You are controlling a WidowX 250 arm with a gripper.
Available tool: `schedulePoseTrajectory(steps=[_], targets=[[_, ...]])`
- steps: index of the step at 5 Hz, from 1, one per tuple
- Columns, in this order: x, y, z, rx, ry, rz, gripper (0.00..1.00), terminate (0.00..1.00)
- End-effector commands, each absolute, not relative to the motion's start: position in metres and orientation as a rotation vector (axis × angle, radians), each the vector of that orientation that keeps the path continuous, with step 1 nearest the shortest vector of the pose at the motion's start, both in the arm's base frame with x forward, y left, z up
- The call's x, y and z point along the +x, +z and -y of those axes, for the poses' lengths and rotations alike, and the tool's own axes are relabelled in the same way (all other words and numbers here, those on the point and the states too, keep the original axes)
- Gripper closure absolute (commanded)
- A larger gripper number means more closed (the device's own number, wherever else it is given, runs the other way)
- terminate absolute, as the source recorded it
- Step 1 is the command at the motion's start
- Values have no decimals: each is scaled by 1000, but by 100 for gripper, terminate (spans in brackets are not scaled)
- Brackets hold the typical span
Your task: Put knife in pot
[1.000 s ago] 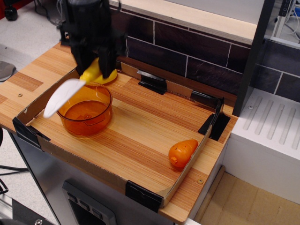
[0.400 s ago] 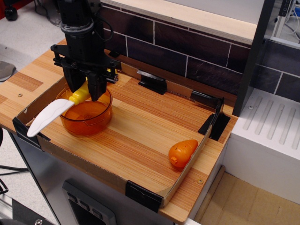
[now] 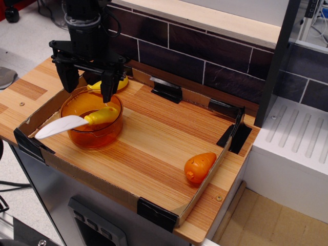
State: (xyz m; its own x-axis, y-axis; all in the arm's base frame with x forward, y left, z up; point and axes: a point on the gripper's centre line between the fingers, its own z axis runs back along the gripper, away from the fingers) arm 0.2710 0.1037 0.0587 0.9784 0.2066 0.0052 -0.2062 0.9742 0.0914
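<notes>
Single view, from above the tabletop [image 3: 154, 154]. Knife [image 3: 77, 122] lying across the pot [image 3: 92, 123] — yellow handle inside, white blade jutting past the left rim. Claw [image 3: 84, 84] spread open just above, gripping nothing. Probably light, stiff, smooth plastic, likely to tip on the rim; best taken by the rounded handle. Orange carrot toy [image 3: 200, 166] well apart at right. No legible writing or brand anywhere.

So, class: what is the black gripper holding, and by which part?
Nothing. The black gripper hangs open above the translucent orange pot, where the white-bladed, yellow-handled knife lies.
</notes>
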Motion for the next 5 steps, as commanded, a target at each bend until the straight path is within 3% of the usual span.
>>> schedulePoseTrajectory(steps=[1,3,4,5], targets=[[291,98,-94,78,215,100,0,0],[306,129,-85,25,222,108,0,0],[306,129,-85,25,222,108,0,0],[306,129,-85,25,222,108,0,100]])
